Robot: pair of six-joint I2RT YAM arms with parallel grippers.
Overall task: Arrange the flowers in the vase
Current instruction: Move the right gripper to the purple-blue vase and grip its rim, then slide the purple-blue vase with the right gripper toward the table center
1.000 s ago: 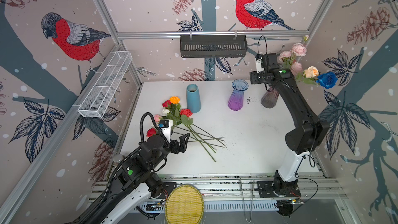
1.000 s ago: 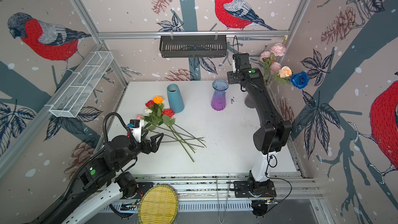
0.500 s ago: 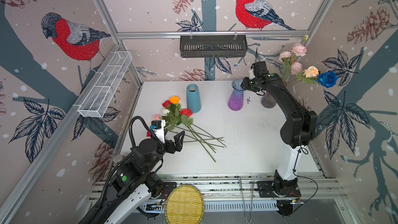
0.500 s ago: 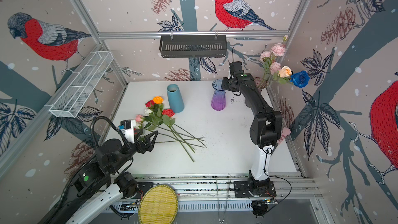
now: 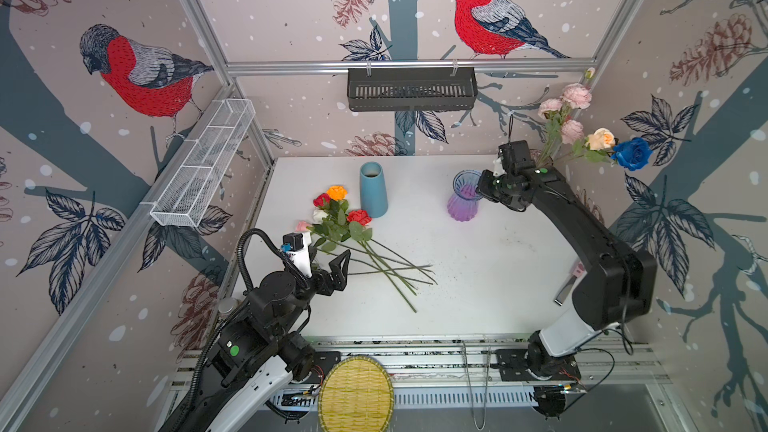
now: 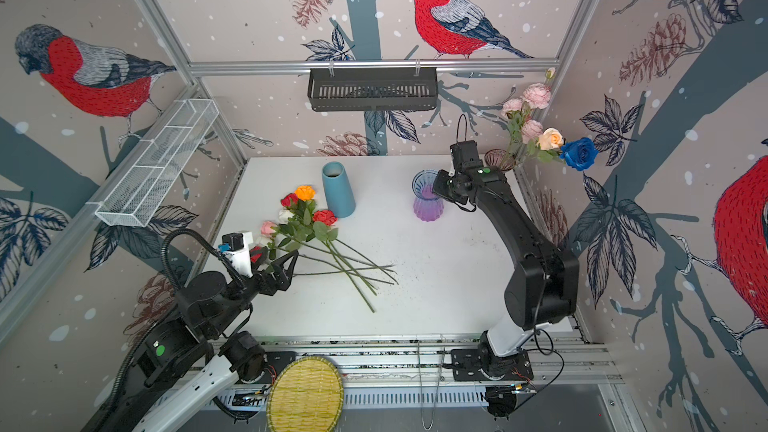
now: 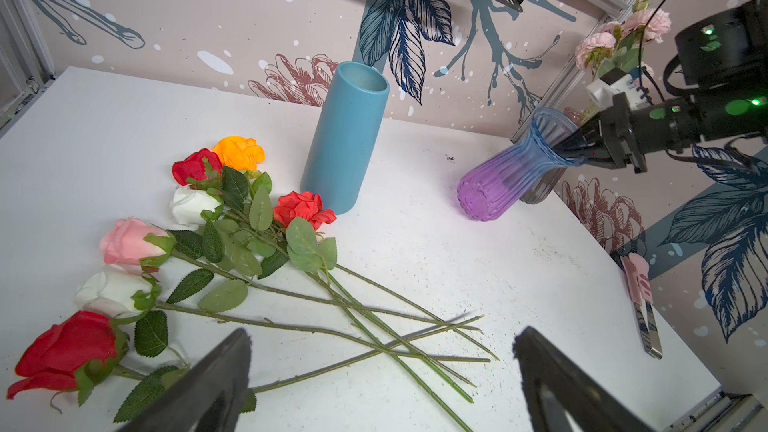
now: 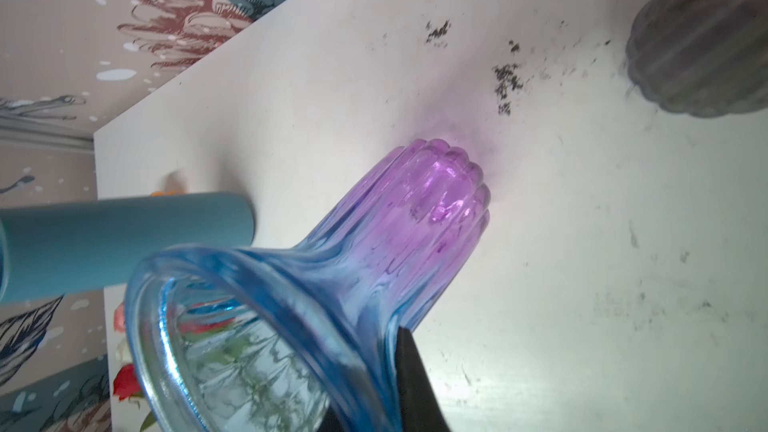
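The flowers [image 5: 338, 222] lie heaped on the table [image 5: 478, 284] in both top views, beside the blue vase [image 5: 373, 195]; more stand in a dark vase [image 6: 496, 158] back right. In the left wrist view the left gripper [image 7: 382, 338] gapes wide near the stems, and the right gripper [image 7: 571, 147] pinches the purple vase [image 7: 498, 184] by its rim. The right wrist view shows one finger [image 8: 413, 384] outside that rim.

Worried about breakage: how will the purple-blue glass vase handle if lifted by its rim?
The glass vase looks like thick ribbed glass, so probably heavy for its size and fragile. The right gripper pinches only its flared rim; smooth glass may slip between the fingers. It seems to lean, so it could swing or tip.
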